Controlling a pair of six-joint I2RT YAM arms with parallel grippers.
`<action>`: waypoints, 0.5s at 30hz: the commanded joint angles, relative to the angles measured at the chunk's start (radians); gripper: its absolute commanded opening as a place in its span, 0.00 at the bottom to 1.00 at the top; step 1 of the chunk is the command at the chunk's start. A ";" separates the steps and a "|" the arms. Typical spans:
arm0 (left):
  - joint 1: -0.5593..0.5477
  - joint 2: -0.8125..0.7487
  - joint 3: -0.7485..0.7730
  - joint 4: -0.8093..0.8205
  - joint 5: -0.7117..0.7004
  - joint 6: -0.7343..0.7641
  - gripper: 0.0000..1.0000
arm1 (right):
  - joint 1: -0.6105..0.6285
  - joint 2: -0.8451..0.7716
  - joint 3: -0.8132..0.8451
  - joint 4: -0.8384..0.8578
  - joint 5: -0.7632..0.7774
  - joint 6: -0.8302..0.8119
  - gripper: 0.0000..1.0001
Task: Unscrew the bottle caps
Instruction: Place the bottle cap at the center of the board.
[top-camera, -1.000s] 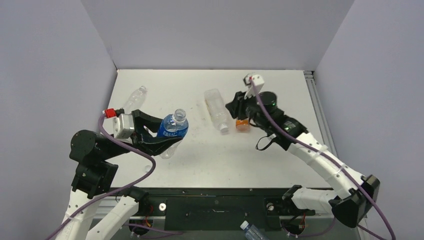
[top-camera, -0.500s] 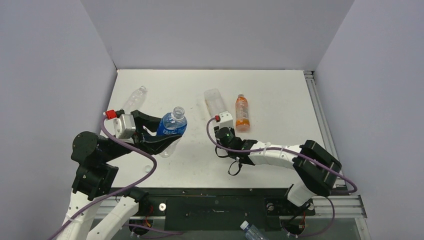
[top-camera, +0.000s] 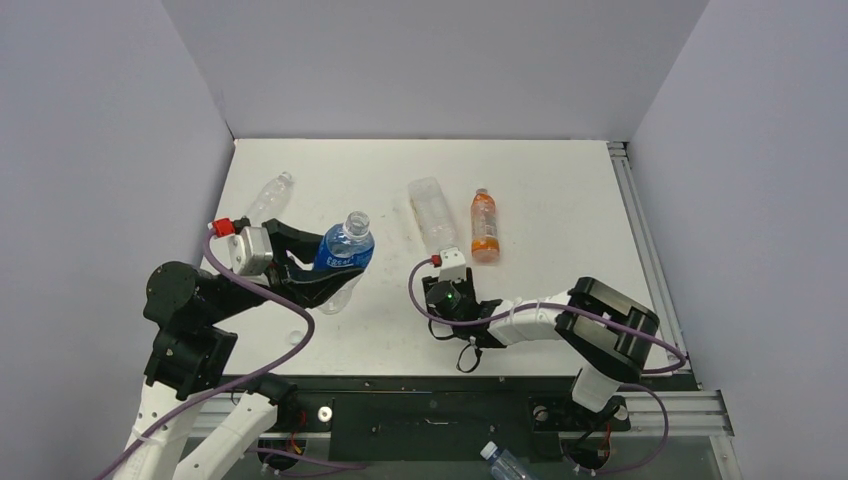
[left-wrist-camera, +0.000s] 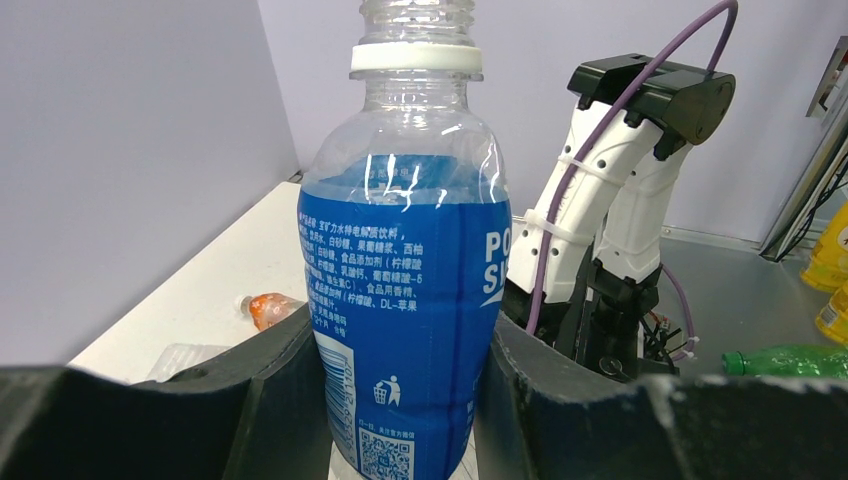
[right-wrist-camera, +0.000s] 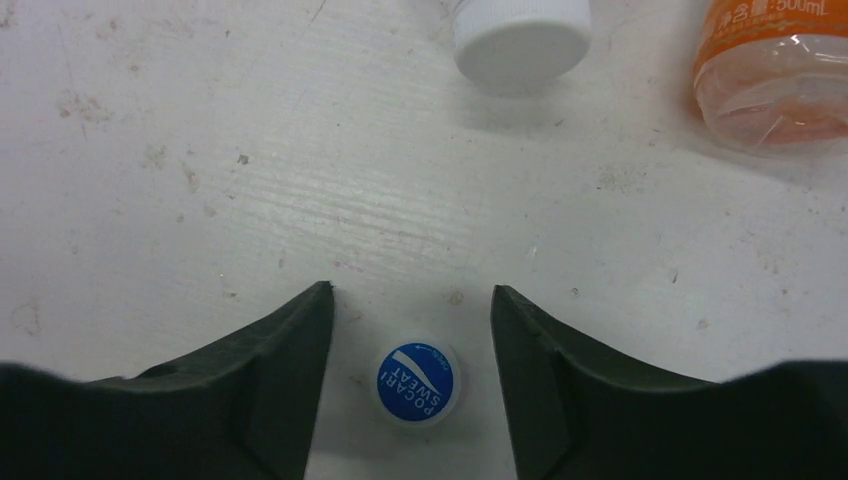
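Change: right hand swung from far side to worktop centre, jaws now narrowly parted.
Blue cap: flat on worktop between jaws, untouched.
Left hand: clamped on uncapped blue-labelled bottle.
White cap: 12 o'clock from right hand; right arm nearer.

Right claw straddles the blue cap, clear gaps either side. Ahead, a white cap and orange bottle obstruct the desk.

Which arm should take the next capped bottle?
Right. The right hand is open, the blue cap lying loose between its fingers, and a white cap sits just ahead. The left hand is clamped on the blue-labelled bottle.
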 joint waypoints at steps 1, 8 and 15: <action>0.006 0.004 0.011 0.028 -0.023 0.006 0.00 | 0.002 -0.043 0.012 0.043 0.007 0.018 0.64; 0.006 0.004 0.006 0.024 -0.043 0.018 0.00 | -0.032 -0.354 0.112 -0.140 -0.118 -0.112 0.77; 0.006 0.008 -0.017 0.044 -0.070 0.019 0.00 | -0.205 -0.619 0.469 -0.333 -0.678 -0.158 0.78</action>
